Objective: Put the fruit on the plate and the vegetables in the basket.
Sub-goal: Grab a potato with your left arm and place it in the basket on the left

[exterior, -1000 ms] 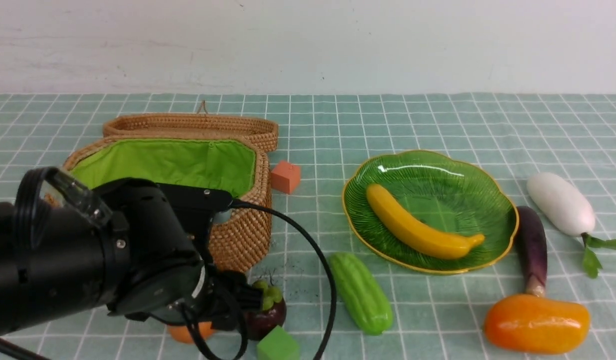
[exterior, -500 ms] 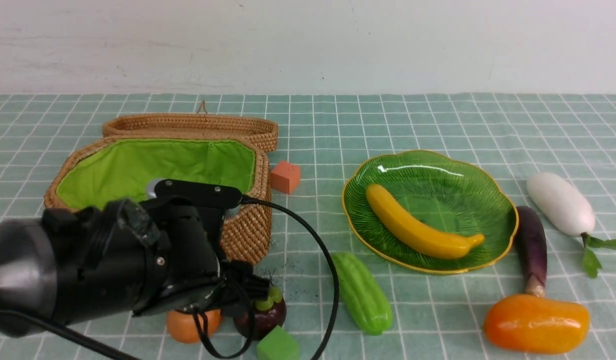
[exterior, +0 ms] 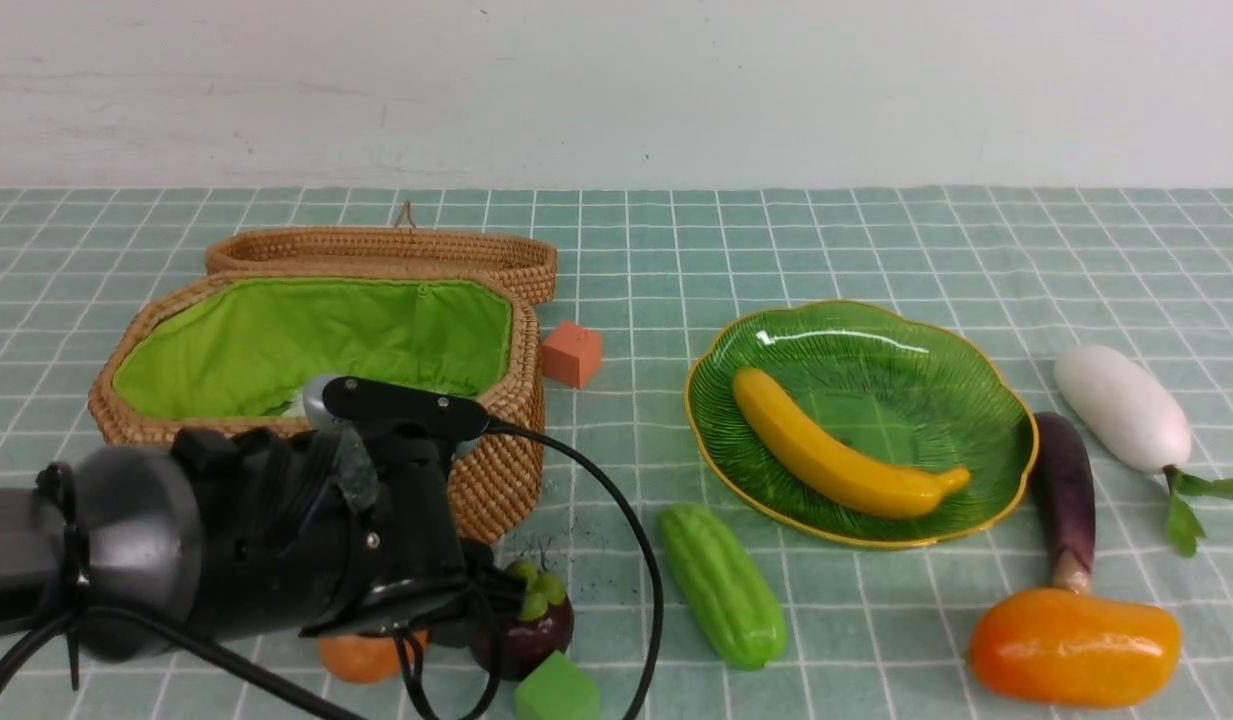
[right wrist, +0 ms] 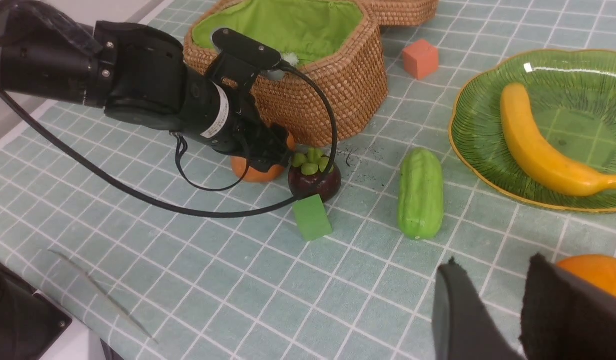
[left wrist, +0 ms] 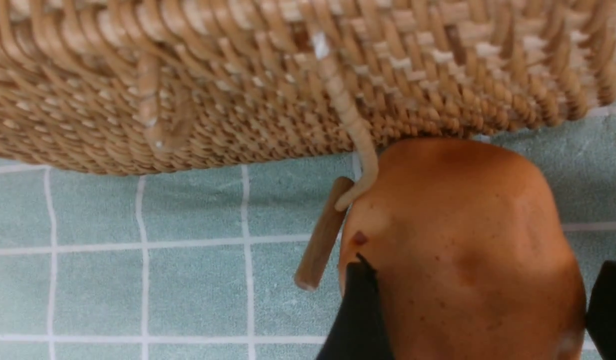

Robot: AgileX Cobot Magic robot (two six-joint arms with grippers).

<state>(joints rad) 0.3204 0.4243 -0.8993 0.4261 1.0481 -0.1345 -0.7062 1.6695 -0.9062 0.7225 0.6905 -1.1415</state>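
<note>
We log the potato step: left fingers spread wide astride the potato, which sits on the table just beside the basket wall; right fingers narrow, empty. Next we must close, then lift clear over the rim.

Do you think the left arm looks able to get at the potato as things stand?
Probably yes: the left gripper straddles the potato with jaws open; the basket, its toggle and the mangosteen sit close, but none lies between.
</note>
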